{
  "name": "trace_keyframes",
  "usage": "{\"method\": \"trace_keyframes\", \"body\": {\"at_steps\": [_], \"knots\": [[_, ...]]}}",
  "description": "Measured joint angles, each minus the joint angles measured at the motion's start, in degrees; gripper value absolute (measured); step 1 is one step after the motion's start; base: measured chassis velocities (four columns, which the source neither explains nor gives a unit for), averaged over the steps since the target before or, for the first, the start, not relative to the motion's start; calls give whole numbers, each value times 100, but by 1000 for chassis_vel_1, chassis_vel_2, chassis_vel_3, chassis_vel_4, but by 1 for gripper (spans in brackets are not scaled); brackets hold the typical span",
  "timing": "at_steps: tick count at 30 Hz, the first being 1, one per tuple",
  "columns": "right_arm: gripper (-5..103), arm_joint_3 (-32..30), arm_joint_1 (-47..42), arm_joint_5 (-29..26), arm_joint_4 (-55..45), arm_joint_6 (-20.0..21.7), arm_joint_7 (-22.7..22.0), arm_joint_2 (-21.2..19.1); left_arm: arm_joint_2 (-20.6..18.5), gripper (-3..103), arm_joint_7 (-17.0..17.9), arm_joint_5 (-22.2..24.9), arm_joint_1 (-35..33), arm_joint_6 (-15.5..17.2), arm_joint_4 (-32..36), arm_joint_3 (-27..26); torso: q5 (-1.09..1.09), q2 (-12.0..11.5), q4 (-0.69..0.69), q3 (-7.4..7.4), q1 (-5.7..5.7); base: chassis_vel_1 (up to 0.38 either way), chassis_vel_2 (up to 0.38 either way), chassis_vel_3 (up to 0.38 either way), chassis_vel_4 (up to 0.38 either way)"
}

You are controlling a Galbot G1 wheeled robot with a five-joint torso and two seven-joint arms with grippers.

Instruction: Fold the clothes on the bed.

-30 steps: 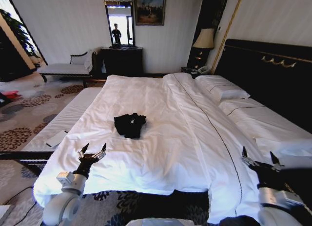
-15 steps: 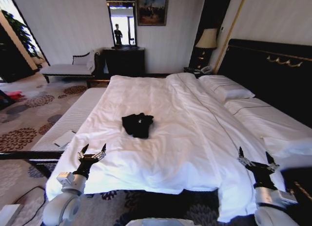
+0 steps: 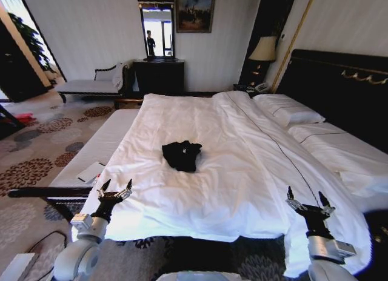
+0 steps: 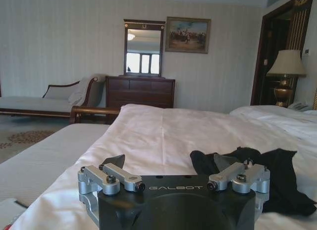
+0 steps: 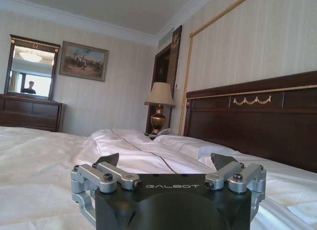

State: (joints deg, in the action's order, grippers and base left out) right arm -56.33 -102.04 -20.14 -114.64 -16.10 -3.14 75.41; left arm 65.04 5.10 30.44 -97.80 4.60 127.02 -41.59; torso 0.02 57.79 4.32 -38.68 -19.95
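Clothes (image 3: 182, 155): lay crumpled at the bed's centre, 12 o'clock from the robot, well apart from both arms.
Bed (image 3: 242, 190): white duvet, soft underneath.
Left end effector (image 3: 115, 191): spread, empty, hovered at 10 o'clock over the near edge.
Right end effector (image 3: 307, 201): spread, empty, at 2 o'clock.
Handling: judged light, limp, unbreakable; best pinched at shoulder or hem edges.

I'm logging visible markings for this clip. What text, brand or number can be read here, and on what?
"GALBOT": on the black body of the left gripper.
"GALBOT": on the black body of the right gripper.
Black T-shirt on the bed: any print is too small to read.
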Motion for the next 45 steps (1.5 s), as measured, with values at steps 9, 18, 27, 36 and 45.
{"method": "trace_keyframes", "body": {"at_steps": [9,18,27,36,45], "knots": [[100,-26,26,-11,68,-16,-31,-27,13,100,16,-31,-6,7,-64,15,-3,-2,-2,-1,-5,-117,165,120,-139],[100,-34,81,-43,167,-129,-1,-12,13,100,15,-55,-73,-1,10,-9,0,0,0,2,3,-11,19,12,-15],[100,-30,38,62,180,-132,15,-19,1,100,16,-53,-51,10,12,-2,-2,0,-1,0,-2,0,0,0,0],[100,4,61,125,168,-226,55,-12,-6,100,15,-50,-49,10,-4,-3,-2,0,-1,0,-1,0,0,0,0],[100,20,78,148,126,-100,16,-25,-39,100,12,-16,-47,8,-1,-10,-1,0,-2,0,-1,0,0,0,0]]}}
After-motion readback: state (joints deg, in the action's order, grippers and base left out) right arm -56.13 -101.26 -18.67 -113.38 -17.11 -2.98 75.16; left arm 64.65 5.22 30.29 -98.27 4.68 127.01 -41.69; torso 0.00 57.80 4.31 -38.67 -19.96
